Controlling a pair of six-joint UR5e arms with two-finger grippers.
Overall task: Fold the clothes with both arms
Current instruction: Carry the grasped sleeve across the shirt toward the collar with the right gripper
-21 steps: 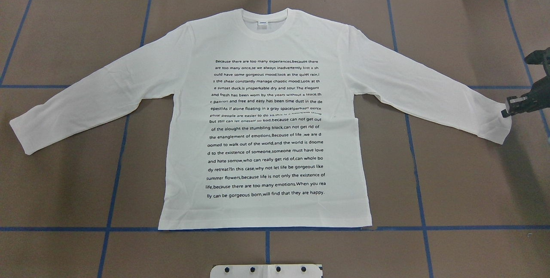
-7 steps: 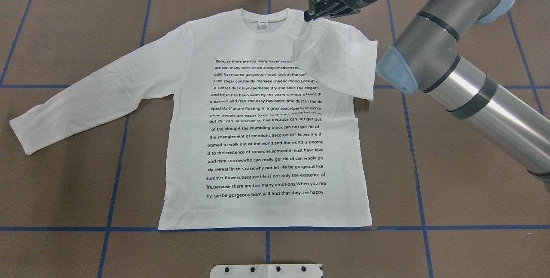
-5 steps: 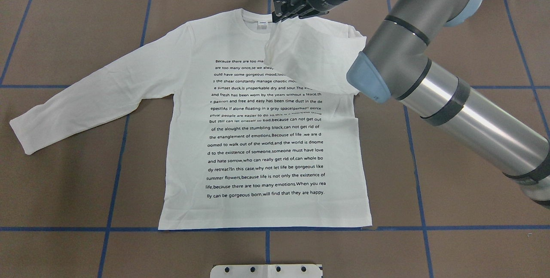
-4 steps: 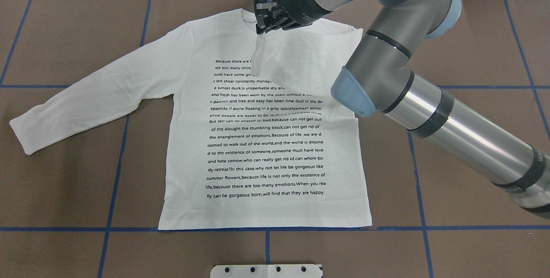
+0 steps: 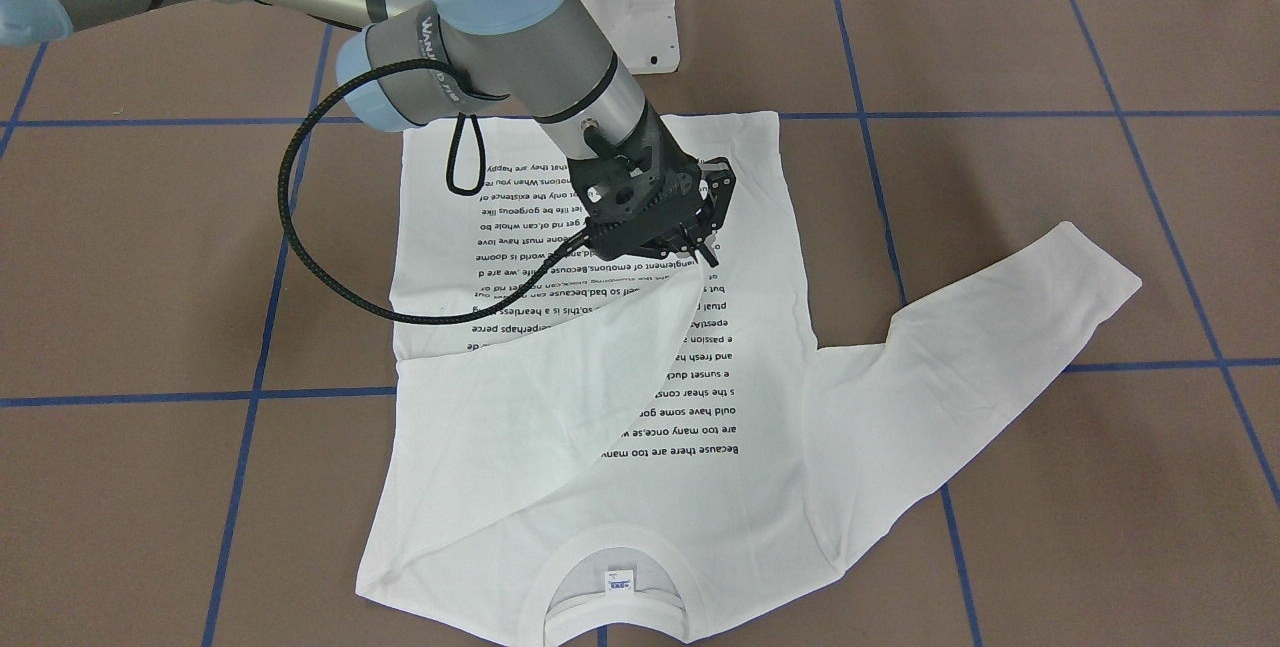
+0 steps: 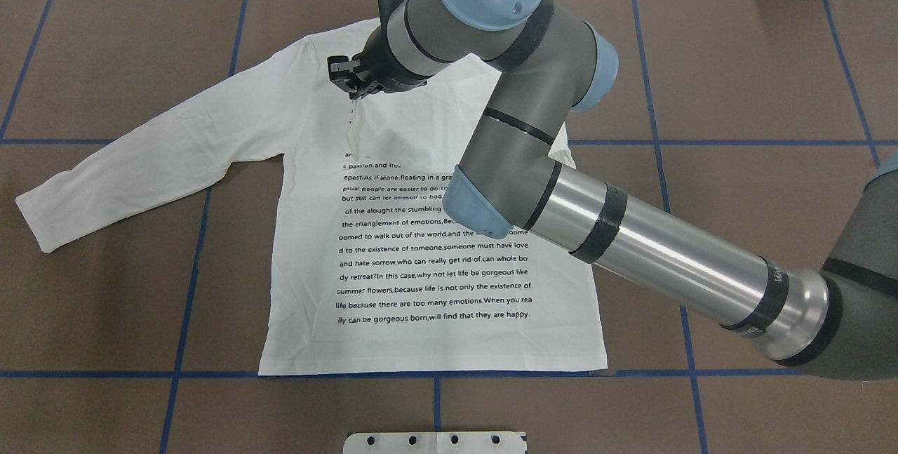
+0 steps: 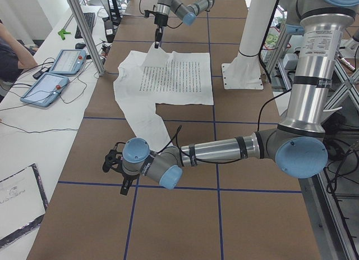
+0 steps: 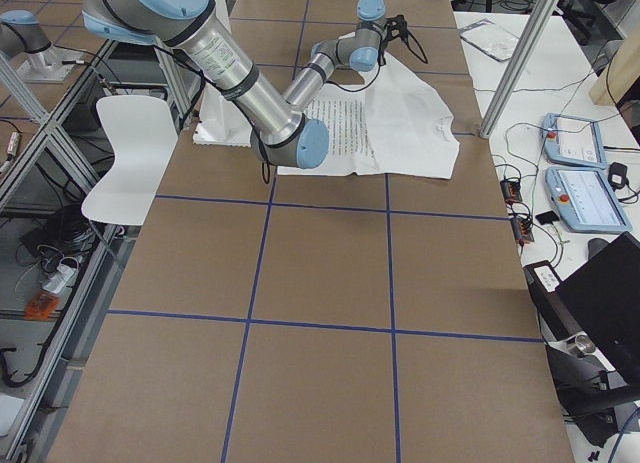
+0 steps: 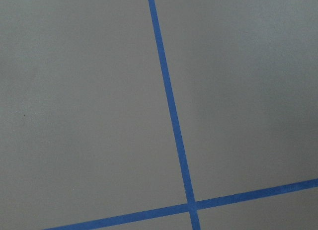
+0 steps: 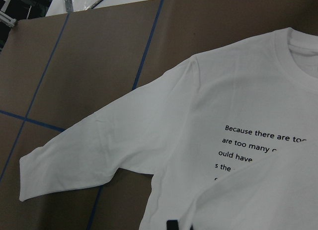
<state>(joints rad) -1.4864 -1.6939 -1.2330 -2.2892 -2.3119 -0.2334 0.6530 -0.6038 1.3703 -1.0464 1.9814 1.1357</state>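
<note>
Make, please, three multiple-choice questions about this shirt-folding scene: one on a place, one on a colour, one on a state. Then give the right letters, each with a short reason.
1. Where is the right gripper?
A) over bare table
B) above the body of the shirt
C) above the left cuff

2. What colour are the tape lines on the table?
A) red
B) yellow
C) blue

3. How is the right sleeve?
A) lying across the print, its end held up by the gripper
B) flat, spread out to the side
C) tucked under the shirt

Key: B, the gripper hangs over the chest near the left shoulder. C, blue lines cross the brown top. A, the gripper is shut on the sleeve's end and the sleeve covers the upper lines of text.
</note>
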